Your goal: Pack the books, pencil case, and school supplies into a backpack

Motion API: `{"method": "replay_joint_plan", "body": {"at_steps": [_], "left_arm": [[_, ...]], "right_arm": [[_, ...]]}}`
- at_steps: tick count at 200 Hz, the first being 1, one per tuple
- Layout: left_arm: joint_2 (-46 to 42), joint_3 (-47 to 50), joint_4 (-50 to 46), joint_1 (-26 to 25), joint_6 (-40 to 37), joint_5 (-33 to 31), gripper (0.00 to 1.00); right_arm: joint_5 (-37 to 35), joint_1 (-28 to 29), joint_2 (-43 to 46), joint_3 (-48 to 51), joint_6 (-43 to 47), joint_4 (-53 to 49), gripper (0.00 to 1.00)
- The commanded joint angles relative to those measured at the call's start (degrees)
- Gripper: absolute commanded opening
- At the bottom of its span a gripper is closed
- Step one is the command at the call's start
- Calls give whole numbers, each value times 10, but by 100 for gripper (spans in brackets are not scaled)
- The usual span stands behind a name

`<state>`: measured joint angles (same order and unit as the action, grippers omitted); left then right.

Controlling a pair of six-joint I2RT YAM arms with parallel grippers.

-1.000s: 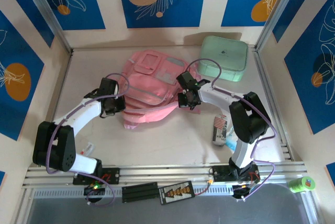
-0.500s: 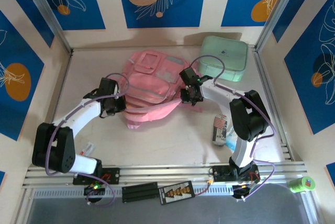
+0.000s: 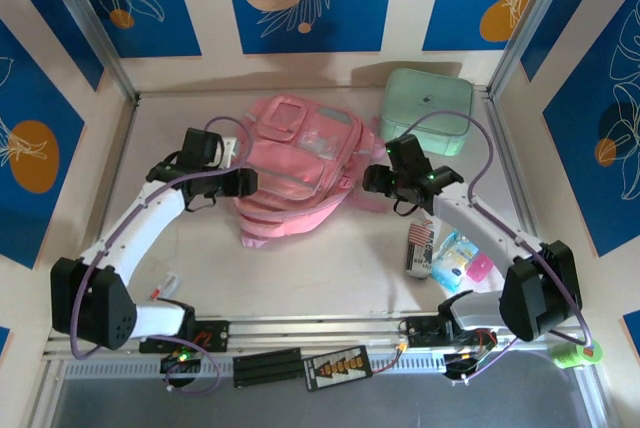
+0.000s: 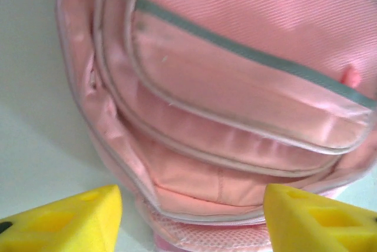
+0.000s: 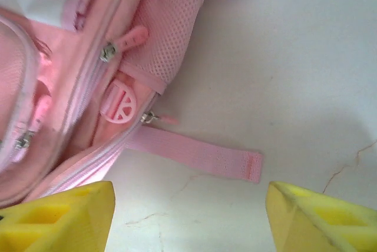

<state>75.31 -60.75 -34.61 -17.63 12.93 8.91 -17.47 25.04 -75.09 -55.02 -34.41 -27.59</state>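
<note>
Overhead view. The pink backpack (image 3: 295,163) lies flat at the middle of the table (image 3: 320,278), front pockets up, with a mint-green box (image 3: 428,111) near its far right corner. The left gripper (image 3: 243,183) sits at the backpack's left edge, jaws spread and grasping nothing; its wrist view shows yellow fingertips (image 4: 70,219) wide apart before the seamed lower pockets. The right gripper (image 3: 372,181) — likewise released and empty — hangs by the right edge above bare table, near a loose strap (image 5: 200,155) and a zipper pull (image 5: 131,39). Small packets (image 3: 450,260) lie beside the right arm.
</note>
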Motion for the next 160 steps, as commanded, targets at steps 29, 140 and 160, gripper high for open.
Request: {"method": "replay_joint_plan", "body": {"at_steps": [29, 140, 160], "left_arm": [[52, -79, -20, -112, -184, -61, 87], [194, -137, -25, -213, -450, -171, 80], [217, -144, -29, -213, -464, -165, 80]], "right_arm": [[84, -19, 17, 35, -58, 44, 70], [98, -37, 42, 79, -103, 74, 90], [103, -38, 42, 79, -106, 72, 90]]}}
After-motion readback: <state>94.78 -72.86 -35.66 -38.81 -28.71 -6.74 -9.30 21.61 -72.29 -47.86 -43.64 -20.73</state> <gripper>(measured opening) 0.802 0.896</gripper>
